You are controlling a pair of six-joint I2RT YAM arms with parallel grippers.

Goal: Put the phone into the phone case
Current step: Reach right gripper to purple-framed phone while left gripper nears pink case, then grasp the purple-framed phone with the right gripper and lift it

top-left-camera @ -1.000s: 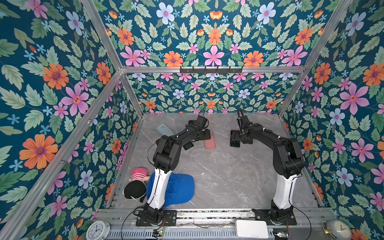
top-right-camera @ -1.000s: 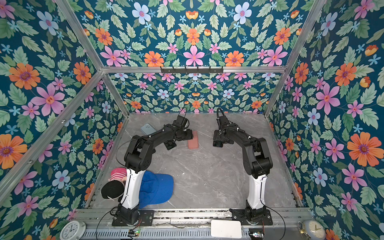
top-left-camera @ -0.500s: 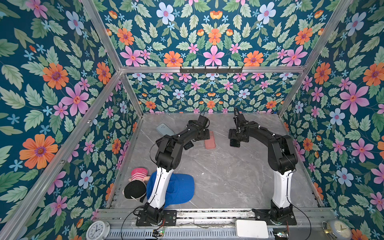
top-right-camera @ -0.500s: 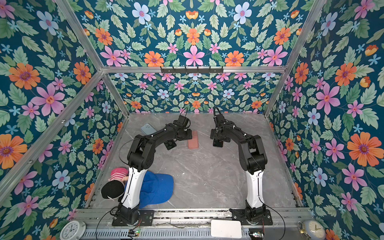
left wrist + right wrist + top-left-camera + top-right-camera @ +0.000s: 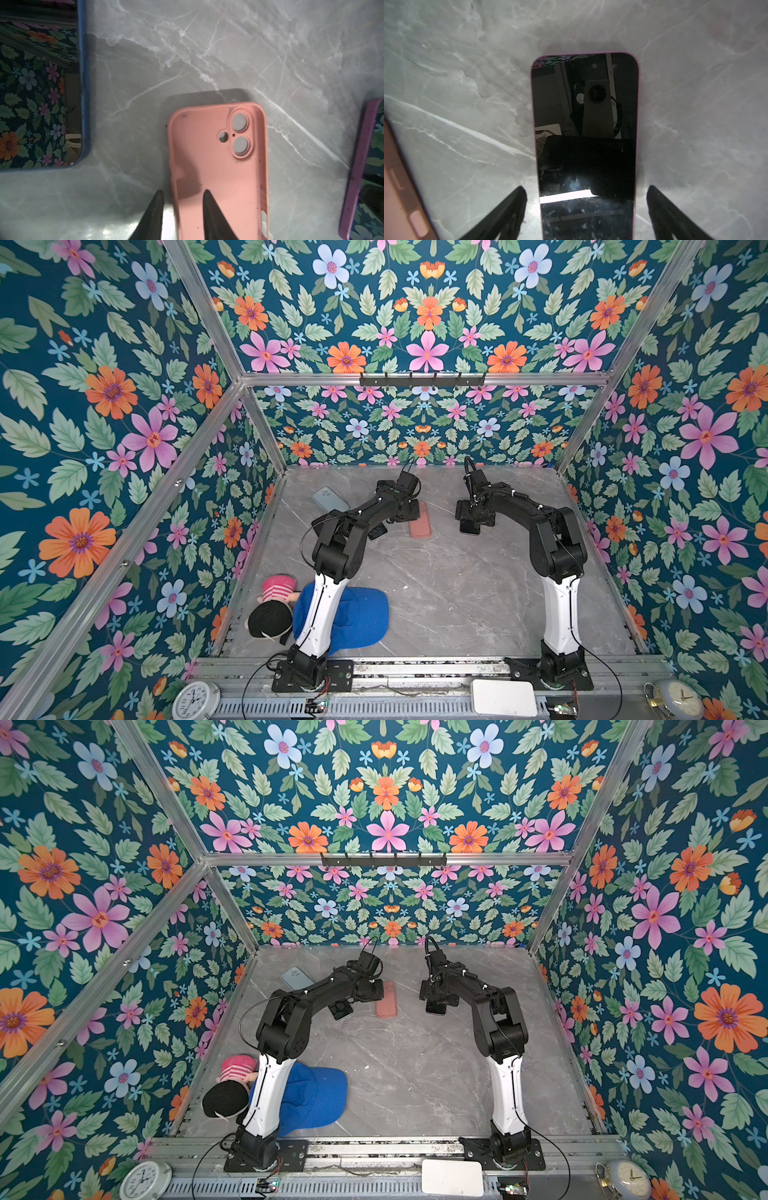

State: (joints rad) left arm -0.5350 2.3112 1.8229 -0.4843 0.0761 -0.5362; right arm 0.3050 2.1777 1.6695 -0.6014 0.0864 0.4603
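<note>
The left gripper, narrowly parted, straddles a long wall of the pink phone case; the right gripper, spread wide, brackets the phone lying screen-up at the case's 3 o'clock in both top views. The case should be pinned before squeezing the phone's long edges squarely.

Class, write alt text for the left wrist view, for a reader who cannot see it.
A pink case lies open side up on a grey marble table, the left hand's two dark fingers straddling one long wall. A blue-edged phone and a purple-edged phone lie either side, screens mirroring floral walls.
</note>
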